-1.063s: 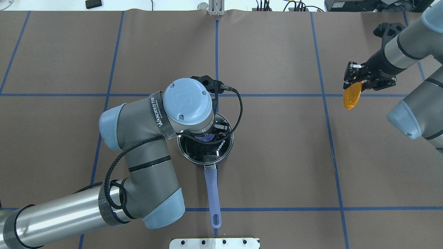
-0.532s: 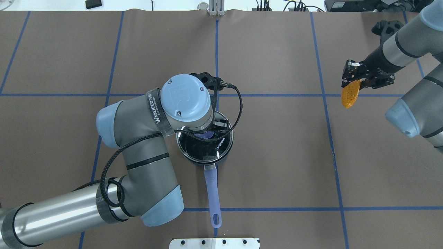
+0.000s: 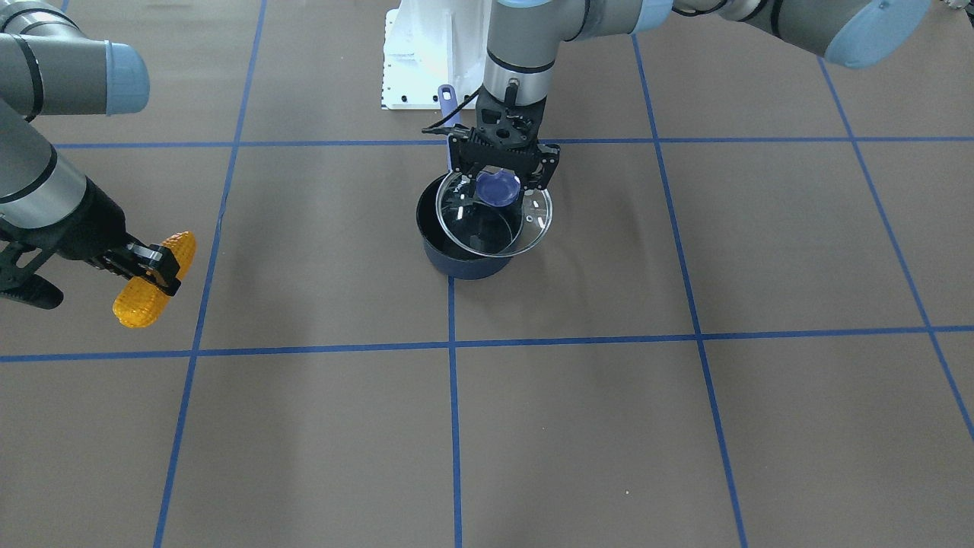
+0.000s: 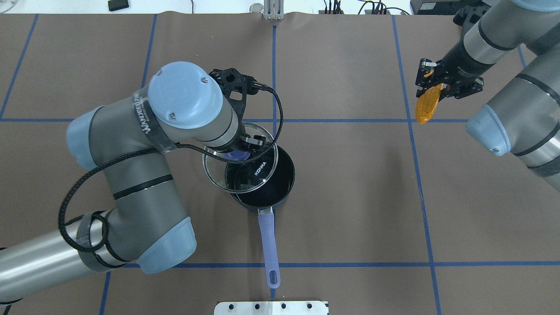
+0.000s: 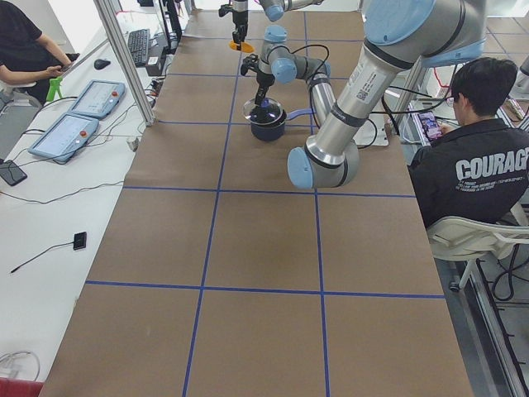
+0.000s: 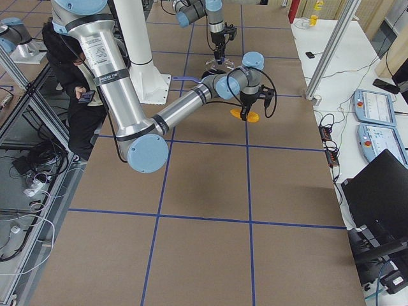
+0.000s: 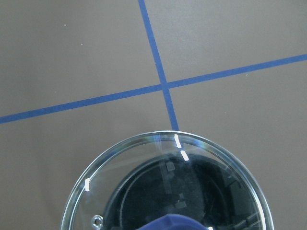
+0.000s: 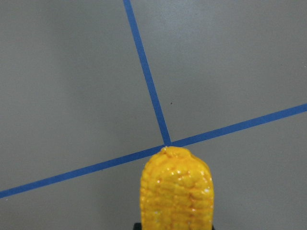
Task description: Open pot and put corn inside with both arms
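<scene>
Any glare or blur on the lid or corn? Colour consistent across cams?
Left wrist view: small white glints on the rim of the lid, blue knob at the bottom edge soft. Overhead view: no glare, black inside of the pot shows through the glass. Right wrist view: corn soft, paper reads grey, brown elsewhere.

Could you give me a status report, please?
Left gripper shut on round glass lid, lifted. Right gripper shut on orange-yellow corn cob, airborne. Lid partly overhangs dark blue saucepan.

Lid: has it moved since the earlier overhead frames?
Yes. The lid has shifted toward the view's upper left; it now only partly overlaps the pot, which has not moved.
</scene>
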`<state>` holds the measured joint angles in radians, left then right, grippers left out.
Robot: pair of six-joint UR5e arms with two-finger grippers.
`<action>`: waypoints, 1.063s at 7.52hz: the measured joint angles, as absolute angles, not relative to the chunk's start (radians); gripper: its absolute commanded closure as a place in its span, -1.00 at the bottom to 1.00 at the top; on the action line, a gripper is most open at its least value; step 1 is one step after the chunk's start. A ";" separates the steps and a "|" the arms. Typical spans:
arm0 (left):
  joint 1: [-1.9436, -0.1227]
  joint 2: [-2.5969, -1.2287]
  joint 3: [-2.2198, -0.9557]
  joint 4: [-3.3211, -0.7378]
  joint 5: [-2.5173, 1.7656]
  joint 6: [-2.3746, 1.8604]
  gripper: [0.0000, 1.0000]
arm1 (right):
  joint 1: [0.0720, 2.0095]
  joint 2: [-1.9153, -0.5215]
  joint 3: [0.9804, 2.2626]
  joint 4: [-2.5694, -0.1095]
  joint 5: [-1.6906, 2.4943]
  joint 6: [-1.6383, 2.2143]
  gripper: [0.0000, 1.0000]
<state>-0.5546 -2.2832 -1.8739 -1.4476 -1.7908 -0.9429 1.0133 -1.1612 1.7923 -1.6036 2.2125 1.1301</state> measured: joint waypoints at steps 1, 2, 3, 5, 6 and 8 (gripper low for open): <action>-0.573 -2.234 -1.914 -1.452 -1.796 -0.901 -0.19 | 1.000 -1.130 1.793 -1.623 2.210 1.167 0.13; -0.588 -2.174 -1.952 -1.469 -1.799 -0.868 -0.19 | 0.980 -1.100 1.793 -1.631 2.205 1.215 0.13; -0.601 -2.103 -1.978 -1.521 -1.804 -0.847 -0.19 | 0.955 -1.073 1.794 -1.634 2.196 1.268 0.13; -0.655 -1.959 -1.992 -1.662 -1.856 -0.781 -0.19 | 0.892 -1.019 1.794 -1.638 2.153 1.370 0.13; -0.696 -1.905 -1.993 -1.695 -1.895 -0.727 -0.19 | 0.850 -0.983 1.790 -1.649 2.120 1.424 0.13; -0.758 -1.809 -1.976 -1.781 -1.933 -0.640 -0.19 | 0.773 -0.893 1.782 -1.711 2.054 1.510 0.12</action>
